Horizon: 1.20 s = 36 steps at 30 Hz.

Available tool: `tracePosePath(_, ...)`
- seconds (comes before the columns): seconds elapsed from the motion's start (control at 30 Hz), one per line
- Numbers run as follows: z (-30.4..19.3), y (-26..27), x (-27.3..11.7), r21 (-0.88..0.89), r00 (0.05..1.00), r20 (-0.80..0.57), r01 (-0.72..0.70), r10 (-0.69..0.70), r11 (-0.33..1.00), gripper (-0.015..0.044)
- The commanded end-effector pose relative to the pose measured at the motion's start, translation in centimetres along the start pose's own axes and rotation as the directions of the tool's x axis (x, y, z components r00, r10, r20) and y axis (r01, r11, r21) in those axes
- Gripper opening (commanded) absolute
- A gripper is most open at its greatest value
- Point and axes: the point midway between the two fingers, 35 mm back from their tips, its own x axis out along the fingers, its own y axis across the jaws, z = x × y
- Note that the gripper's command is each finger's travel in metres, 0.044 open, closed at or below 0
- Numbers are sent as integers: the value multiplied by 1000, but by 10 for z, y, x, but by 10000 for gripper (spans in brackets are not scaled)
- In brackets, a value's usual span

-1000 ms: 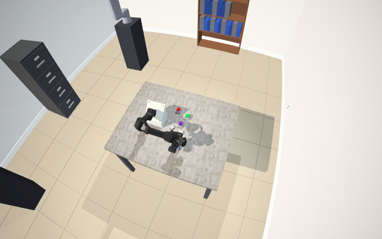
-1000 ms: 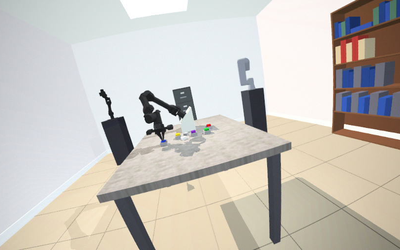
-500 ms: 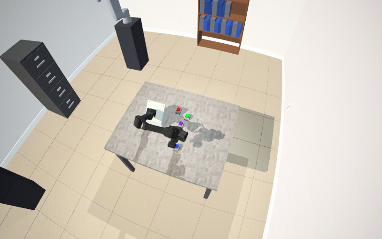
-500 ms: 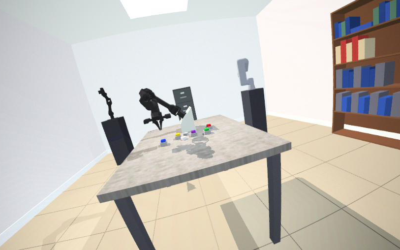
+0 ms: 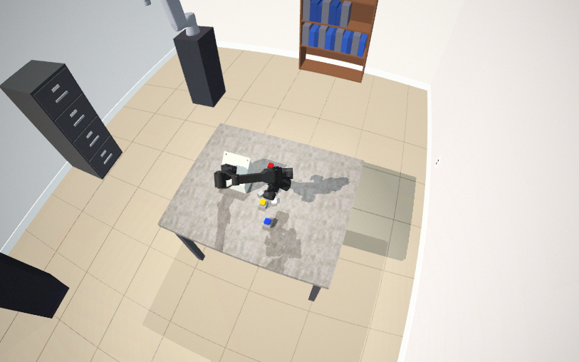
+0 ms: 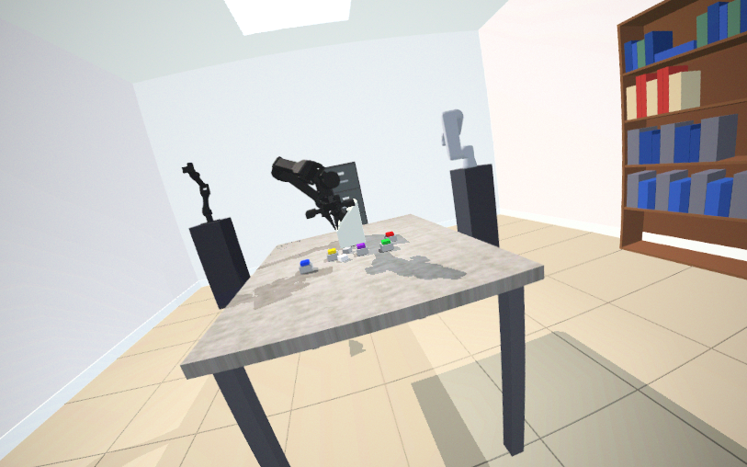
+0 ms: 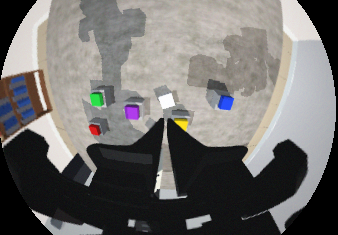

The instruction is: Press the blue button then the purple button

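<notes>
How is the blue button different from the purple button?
The blue button has a blue cap; the purple button has a purple one. The blue button sits alone, off to one side, while the purple button sits close to the green and red buttons. Both are small caps on grey bases, and neither is touched by the shut gripper.

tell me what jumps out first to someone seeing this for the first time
The black arm reaching out from its white base at the table's far side, its jaws shut and empty above the tabletop. Below it sits a scatter of small coloured buttons: blue off alone toward the near-left, then yellow, purple, green and red in a row.
</notes>
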Motion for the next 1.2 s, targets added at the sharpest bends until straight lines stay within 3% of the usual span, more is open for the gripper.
tracePosePath(0.0,-25,54,4,-4,1000,-7,21,-21,1000,20)
tracePosePath(0.27,-44,83,11,-8,999,-2,53,-53,999,20)
tracePosePath(0.43,-45,80,68,-7,998,-2,55,-55,998,20)
tracePosePath(1.17,-45,78,96,-7,998,-2,56,-56,998,20)
